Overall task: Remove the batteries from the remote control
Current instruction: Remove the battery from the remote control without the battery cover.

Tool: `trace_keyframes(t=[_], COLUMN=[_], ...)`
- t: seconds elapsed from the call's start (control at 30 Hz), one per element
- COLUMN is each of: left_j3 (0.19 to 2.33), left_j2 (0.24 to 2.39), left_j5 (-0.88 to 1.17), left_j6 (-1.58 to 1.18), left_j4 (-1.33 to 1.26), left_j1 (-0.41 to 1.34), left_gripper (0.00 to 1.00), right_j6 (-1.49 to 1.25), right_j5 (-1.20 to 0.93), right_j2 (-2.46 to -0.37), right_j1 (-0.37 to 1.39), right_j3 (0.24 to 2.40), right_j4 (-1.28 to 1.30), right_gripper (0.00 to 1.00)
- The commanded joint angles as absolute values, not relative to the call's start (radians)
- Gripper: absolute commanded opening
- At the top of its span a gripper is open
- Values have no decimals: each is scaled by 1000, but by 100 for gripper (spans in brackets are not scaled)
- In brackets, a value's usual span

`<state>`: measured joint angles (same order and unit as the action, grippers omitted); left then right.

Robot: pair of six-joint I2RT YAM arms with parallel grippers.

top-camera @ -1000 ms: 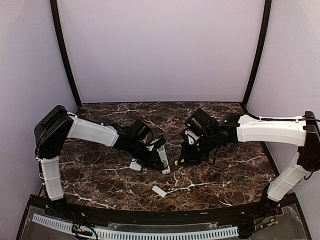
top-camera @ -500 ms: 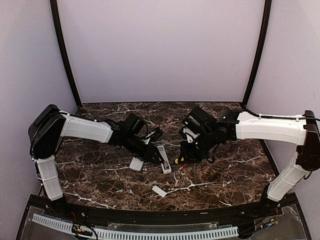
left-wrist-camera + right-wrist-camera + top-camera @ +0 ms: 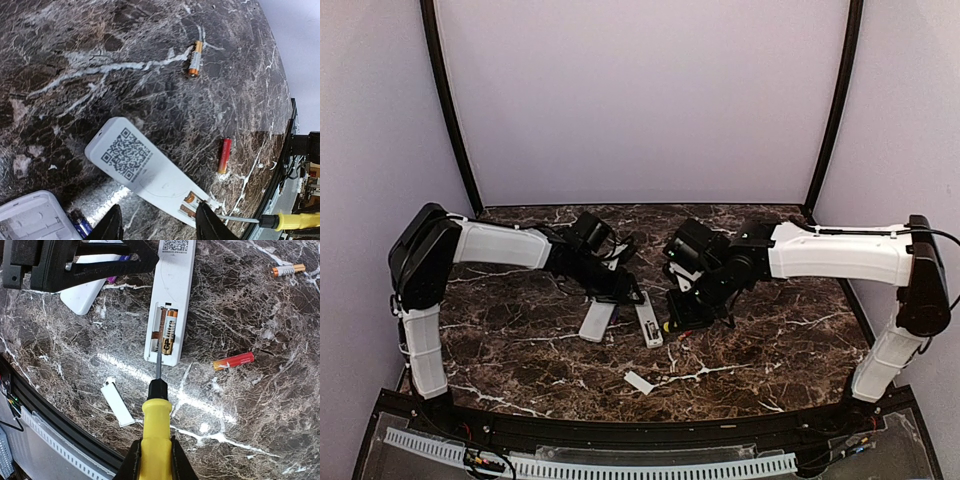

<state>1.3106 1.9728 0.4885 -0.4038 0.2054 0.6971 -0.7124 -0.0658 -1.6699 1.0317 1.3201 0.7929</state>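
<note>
A white remote (image 3: 170, 300) lies back-up with its battery bay open. One orange-and-black battery (image 3: 170, 332) sits in the bay. My right gripper (image 3: 155, 452) is shut on the yellow-handled screwdriver (image 3: 156, 420), whose tip is in the empty slot beside that cell. A red battery (image 3: 233, 361) lies loose to the right of the remote, and an orange-tipped one (image 3: 288, 270) lies farther off. My left gripper (image 3: 160, 225) is open, its fingers at the remote's far end, away from the bay. In the top view the grippers (image 3: 625, 290) (image 3: 678, 318) flank the remote (image 3: 647, 322).
A second white remote (image 3: 82, 292) lies left of the first, with a blue cell (image 3: 82, 227) lying beside it. A flat white back cover (image 3: 117, 402) lies near the table's front edge (image 3: 620, 425). The black rail runs along that edge.
My left gripper has drawn back up the remote toward the far side, uncovering the second remote. My right gripper has only turned a little with the screwdriver, staying near the bay.
</note>
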Motion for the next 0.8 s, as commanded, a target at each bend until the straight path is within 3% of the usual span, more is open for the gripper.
trace_keyframes(t=[0.0,0.77], left_j3=[1344,1382], left_j2=[2000,2060], left_j5=[452,363], left_j6=[-385,-322], left_j4=[264,316], left_j1=[701,784], left_gripper=[50,45], right_j6=[-688,-663], right_j5=[-23,44], right_j2=[-1694,-1762], right_j1=[1046,1076], right_j3=[1365,1438], right_j4=[850,908], right_gripper=[0,0])
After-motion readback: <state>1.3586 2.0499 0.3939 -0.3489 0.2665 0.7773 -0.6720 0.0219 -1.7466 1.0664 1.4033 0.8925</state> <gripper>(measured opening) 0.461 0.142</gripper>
